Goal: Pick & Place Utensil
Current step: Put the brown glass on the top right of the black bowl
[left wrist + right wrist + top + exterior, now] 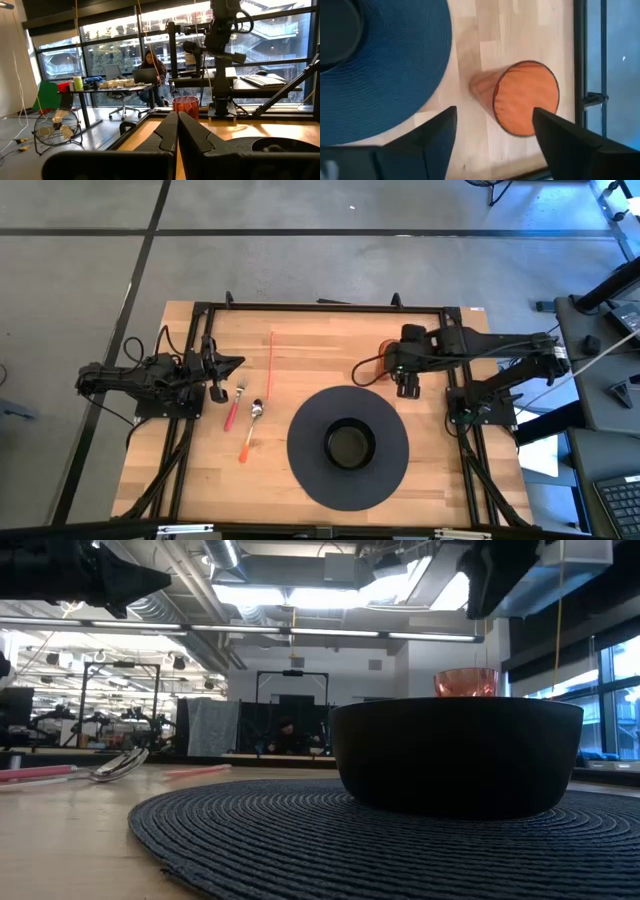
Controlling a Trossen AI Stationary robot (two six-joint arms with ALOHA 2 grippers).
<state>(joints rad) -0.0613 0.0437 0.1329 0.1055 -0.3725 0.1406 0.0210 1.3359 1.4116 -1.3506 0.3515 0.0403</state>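
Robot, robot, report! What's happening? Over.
Left pincer shut, empty, by the fork. Right pincer open above the cup. Spoon untouched. Nothing in the way.

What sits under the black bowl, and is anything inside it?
The black bowl rests on the round dark woven placemat. From above its inside looks empty. The mat's centre is covered by the bowl, so unseen.

The whole bench [300, 360] is seen from straight above in the high view. The low view is set at bench height, very near the bowl [455, 755]. The cup [525, 97] is shared by all four views.
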